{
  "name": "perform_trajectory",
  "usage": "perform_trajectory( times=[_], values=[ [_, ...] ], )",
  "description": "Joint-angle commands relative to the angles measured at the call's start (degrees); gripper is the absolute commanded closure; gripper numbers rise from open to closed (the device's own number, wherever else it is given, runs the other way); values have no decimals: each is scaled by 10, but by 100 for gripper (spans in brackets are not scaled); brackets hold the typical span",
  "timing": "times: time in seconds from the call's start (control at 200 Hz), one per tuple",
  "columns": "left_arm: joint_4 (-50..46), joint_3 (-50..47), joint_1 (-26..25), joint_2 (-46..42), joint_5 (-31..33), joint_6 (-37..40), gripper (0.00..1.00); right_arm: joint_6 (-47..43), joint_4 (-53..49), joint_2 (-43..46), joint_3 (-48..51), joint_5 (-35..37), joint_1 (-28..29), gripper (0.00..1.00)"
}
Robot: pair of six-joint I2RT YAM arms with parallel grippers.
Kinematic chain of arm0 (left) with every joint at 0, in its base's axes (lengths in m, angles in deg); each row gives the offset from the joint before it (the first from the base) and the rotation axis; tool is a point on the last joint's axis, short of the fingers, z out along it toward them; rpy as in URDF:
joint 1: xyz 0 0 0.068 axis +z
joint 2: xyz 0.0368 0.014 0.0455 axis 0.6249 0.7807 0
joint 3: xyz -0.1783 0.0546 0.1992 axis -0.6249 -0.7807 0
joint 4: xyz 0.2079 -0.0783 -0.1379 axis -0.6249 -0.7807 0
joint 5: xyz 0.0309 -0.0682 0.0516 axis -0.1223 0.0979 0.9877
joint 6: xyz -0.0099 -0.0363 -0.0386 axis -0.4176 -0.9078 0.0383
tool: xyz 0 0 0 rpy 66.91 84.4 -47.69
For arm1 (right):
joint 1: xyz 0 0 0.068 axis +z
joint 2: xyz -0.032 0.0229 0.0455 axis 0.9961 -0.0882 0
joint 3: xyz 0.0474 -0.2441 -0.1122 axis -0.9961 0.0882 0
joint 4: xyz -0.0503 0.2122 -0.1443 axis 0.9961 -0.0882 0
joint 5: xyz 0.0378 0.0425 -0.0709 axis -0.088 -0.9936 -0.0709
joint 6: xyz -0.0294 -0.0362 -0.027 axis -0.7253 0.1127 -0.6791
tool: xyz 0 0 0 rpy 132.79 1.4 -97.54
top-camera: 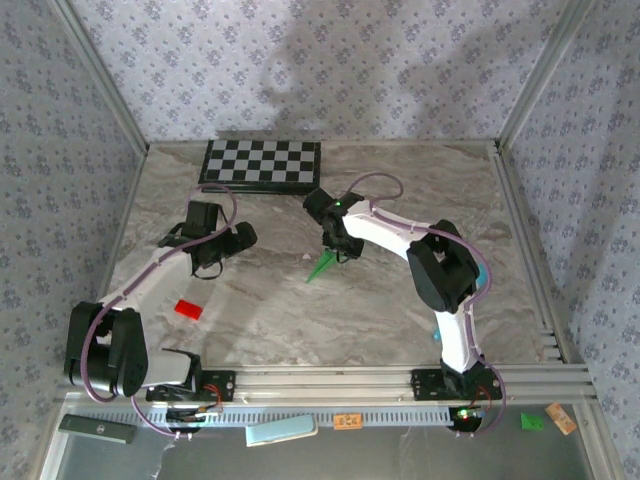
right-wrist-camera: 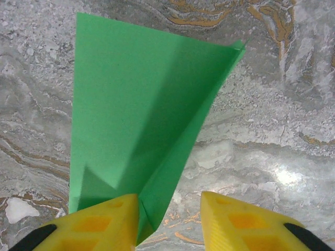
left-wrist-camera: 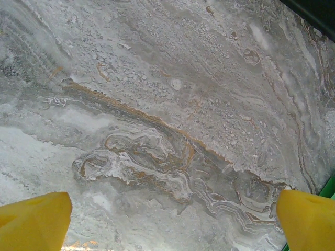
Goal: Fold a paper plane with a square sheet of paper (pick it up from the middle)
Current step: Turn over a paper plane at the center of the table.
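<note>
The checkerboard (top-camera: 260, 163) lies at the far edge of the marble tabletop (top-camera: 300, 325); everything else sits on the arms' side of it. The left arm (top-camera: 150, 272) leans out from its base and its forearm runs up toward the checkerboard's left end. The wrist is bent so the left tool (left-wrist-camera: 170, 227) faces down at bare marble just short of that end. Its yellow fingertips (left-wrist-camera: 34, 222) stand at opposite lower corners of the left wrist view, spread wide with nothing between them. A small red block (top-camera: 188, 309) rests further toward the arms from the same end, beside the forearm and not touching it.

The folded green paper (right-wrist-camera: 141, 104) is on the arms' side of the checkerboard's right end, near it but apart. It is creased lengthwise into a tapering wedge. In the top view a pointed end sticks out from under the right tool (right-wrist-camera: 170, 209) toward the arms. That tool is half spread over the paper: the narrow end runs between the fingers and rests against one finger (right-wrist-camera: 99, 225), while the other finger (right-wrist-camera: 241, 225) stands clear with marble showing in the gap — no pinch. Whether the paper lies flat I cannot tell.

The right arm (top-camera: 445, 270) rises from its base, folds at a dark elbow and sends its white forearm leftward toward the checkerboard's right corner.
</note>
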Motion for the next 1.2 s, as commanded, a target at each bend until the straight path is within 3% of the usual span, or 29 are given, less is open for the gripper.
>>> perform_trajectory(
  times=[0.0, 0.325, 0.495, 0.65, 0.84, 0.92, 1.194],
  values=[
    [-3, 5, 4, 1, -10, 5, 0, 13, -6, -15, -4, -7, -5, 66],
    [-7, 13, 4, 6, -15, 0, 0, 10, 19, -24, 3, -39, -13, 68],
    [-13, 18, 6, 4, -15, -2, 0, -5, 27, -11, 4, -35, -16, 81],
    [-19, 16, 28, 3, -32, -26, 0, -88, 70, 15, -3, -45, -19, 92],
    [-4, 2, 59, -12, -63, -51, 0, -219, 173, 39, -11, -145, -21, 96],
    [13, -11, 71, -22, -75, -66, 0, -282, 236, 43, 6, -234, -24, 96],
    [68, -51, 84, -38, -122, -100, 0, -272, 392, 31, 85, -402, -45, 96]
  ],
)
